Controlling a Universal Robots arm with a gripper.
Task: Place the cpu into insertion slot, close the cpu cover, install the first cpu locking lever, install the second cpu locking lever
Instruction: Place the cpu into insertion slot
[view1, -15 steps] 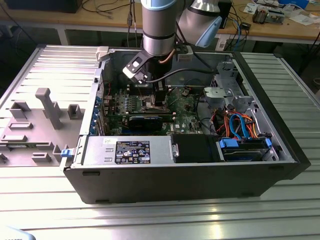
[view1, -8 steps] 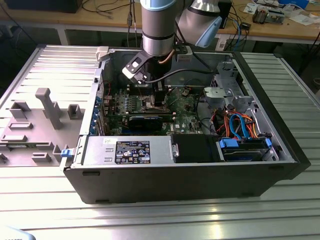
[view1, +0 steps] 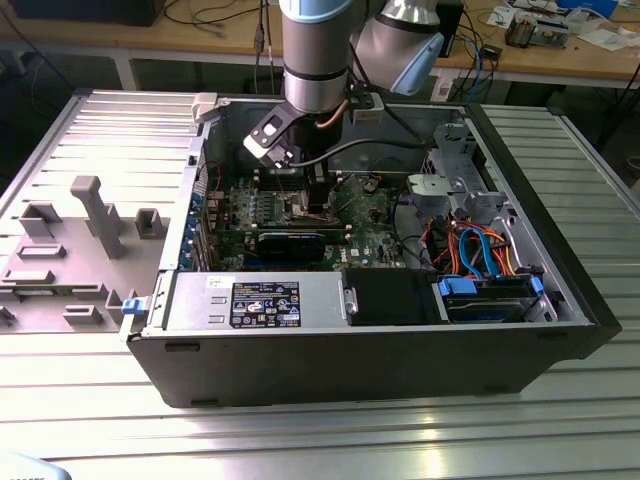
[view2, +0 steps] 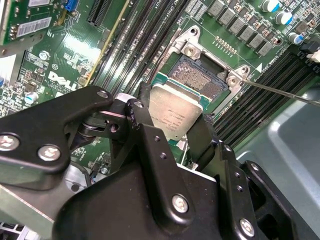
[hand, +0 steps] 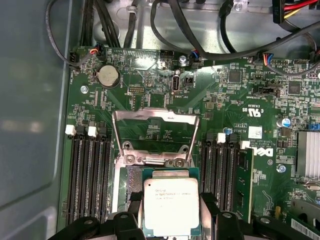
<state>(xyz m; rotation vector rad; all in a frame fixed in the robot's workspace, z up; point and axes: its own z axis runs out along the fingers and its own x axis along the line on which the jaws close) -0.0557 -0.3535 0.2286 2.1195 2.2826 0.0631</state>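
Surface: ribbed metal table, with a cluttered wooden table behind.
Exterior view's left: a grey fixture plate with upright blocks lies beside the case.
Case: the open black computer case has a printed sticker, too small to read.
Arm: the robot arm reaches down over the green motherboard.
Jaws: narrow, gripping the cpu on two sides.
Cpu: the cpu hangs just over the insertion slot, partly covering it; its faint print is illegible.
Cpu cover: the cpu cover is raised open.
Obstacles: memory slots flank the socket, and a thin lever rod juts out beside it.
Exterior view's right: blue cables.
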